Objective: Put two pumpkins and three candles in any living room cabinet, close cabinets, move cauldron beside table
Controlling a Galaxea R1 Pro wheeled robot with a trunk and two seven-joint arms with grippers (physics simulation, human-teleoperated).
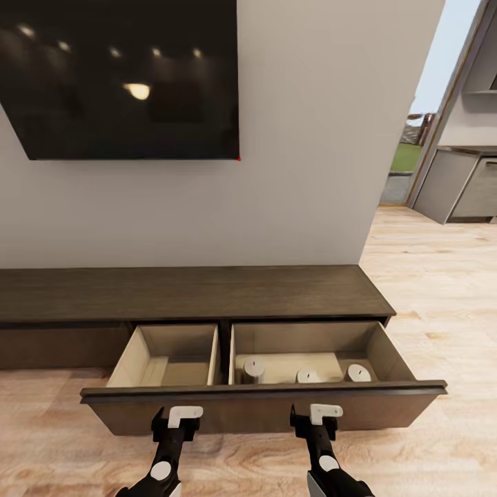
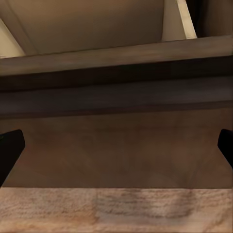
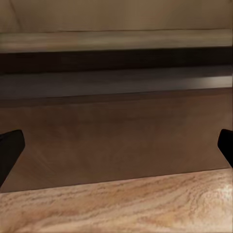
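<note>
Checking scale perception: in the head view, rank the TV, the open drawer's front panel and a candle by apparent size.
1. TV
2. Drawer front panel
3. Candle, smallest by far; all three candles look alike.

I can read no text, label, brand or number anywhere here. The screen [image 1: 121, 76] on the wall carries only reflected lights, and the cabinet [image 1: 207, 293] front is plain wood.

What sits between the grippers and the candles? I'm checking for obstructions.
The pulled-out drawer front of the cabinet stands between both grippers (left, right) and the candles, in the head view.
</note>
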